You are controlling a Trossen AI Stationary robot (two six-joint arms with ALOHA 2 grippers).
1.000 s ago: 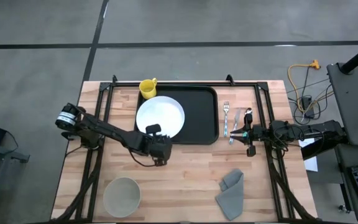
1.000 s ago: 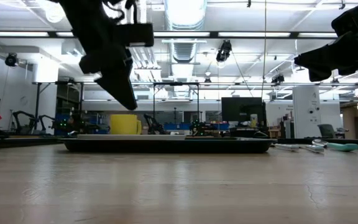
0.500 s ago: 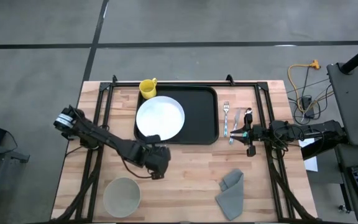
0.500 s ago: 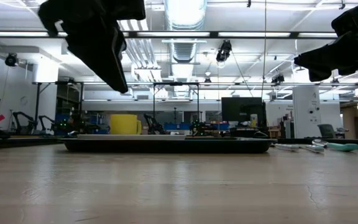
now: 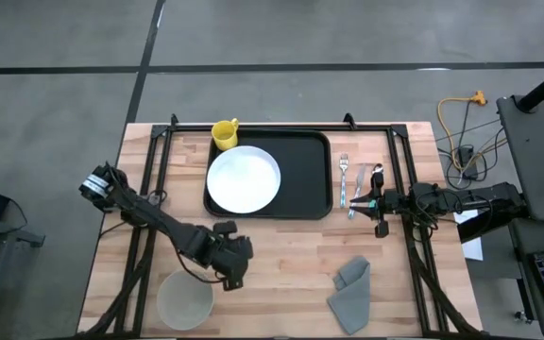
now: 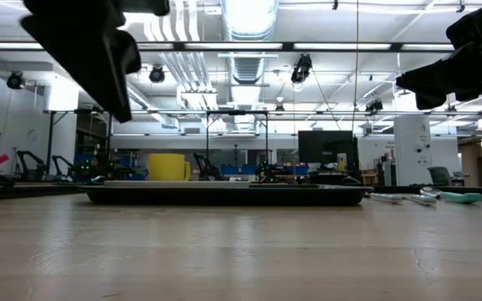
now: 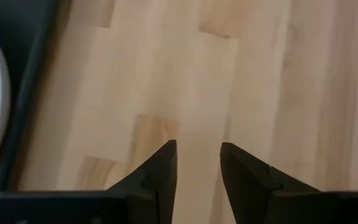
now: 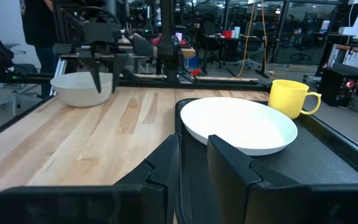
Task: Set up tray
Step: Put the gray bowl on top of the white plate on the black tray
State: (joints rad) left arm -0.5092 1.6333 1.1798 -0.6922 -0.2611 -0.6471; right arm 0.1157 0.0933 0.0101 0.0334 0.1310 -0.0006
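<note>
A light wooden table (image 5: 281,246) stood on a grey floor, with an open workshop hall visible behind it in the low view. The tray (image 5: 302,179), black and rectangular, lay flat at the far middle of the table. A round white plate (image 5: 244,178) rested in the tray's left half, and a yellow mug (image 5: 224,133) stood at the tray's far left corner. To the right of the tray lay a fork (image 5: 344,178) and further cutlery (image 5: 366,179) side by side on the wood. A pale bowl (image 5: 185,297) sat near the front left corner, and a folded grey cloth (image 5: 351,285) lay near the front right. The left gripper (image 7: 197,163) hung above bare wood in front of the tray, just beside the bowl, its fingers (image 7: 164,167) parted with nothing between them. The right gripper (image 8: 193,149) was held well above the table by the cutlery, pointing across the tray toward the plate, its fingers (image 8: 166,158) a narrow gap apart and empty.
</note>
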